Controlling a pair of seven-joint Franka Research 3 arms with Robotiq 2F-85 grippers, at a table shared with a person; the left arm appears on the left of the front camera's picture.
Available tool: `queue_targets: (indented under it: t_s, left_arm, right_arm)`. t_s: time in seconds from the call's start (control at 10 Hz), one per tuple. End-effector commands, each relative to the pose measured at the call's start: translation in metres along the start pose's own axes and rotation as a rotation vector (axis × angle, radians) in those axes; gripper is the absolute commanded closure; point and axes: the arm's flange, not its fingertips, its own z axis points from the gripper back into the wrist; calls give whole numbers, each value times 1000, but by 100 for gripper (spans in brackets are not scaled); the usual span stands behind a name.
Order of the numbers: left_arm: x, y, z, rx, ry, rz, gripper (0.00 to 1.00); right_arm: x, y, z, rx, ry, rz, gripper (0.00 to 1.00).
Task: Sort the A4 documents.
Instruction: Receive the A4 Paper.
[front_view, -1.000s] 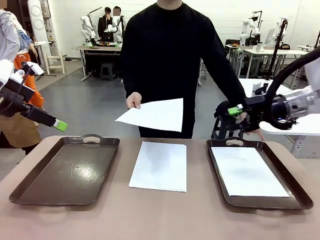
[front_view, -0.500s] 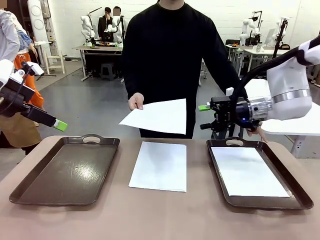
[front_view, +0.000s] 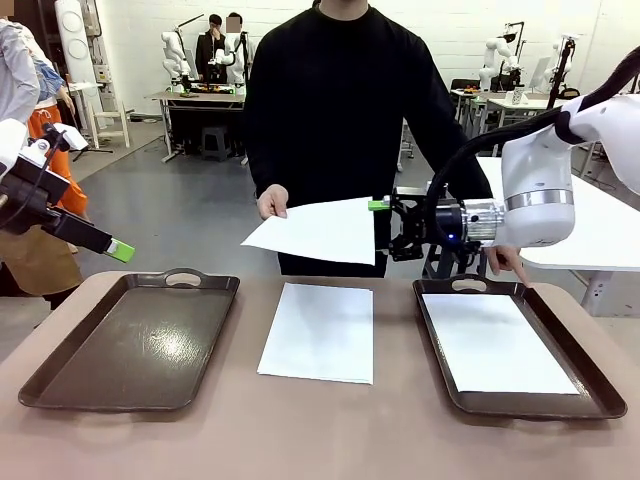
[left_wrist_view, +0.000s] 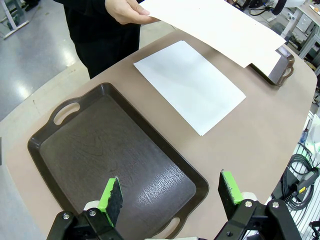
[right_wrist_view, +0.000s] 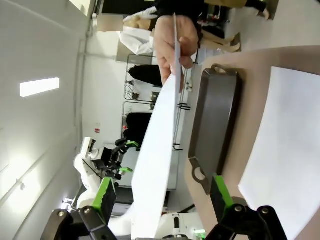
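Over the last second the right gripper (front_view: 386, 226) has been travelling in from the right side of the table (front_view: 330, 440) toward the centre. It is now arriving at the right-hand edge of the held sheet (front_view: 320, 230), which the person's hand (front_view: 268, 203) is offering in the air above the table. Its fingers are standing wide apart. In the right wrist view the sheet's edge is running up between the green pads (right_wrist_view: 106, 195), not yet pinched. In my judgement a handover is being set up, and closing on that edge is the step outstanding. The left gripper (front_view: 118, 250) is hovering unchanged (fingers apart too) above the left tray (front_view: 140, 345).

Containers: the left tray is lying bare. The right tray (front_view: 598, 390) is carrying one white sheet (front_view: 495, 342), lying flat inside its rim, and the person's other hand (front_view: 505, 262) is resting at its far rim. A further sheet (front_view: 318, 330) is lying on the table between the two trays, in neither.
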Motion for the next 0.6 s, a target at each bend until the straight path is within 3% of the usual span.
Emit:
queue_targets:
  t_s: [0.0, 0.5]
  left_arm:
    - [-2, 3, 0, -14, -8, -6, 0]
    - [-2, 3, 0, -14, -8, -6, 0]
  right_arm:
    - [4, 5, -17, 25, -9, -41, 0]
    - [-16, 10, -26, 12, 27, -42, 0]
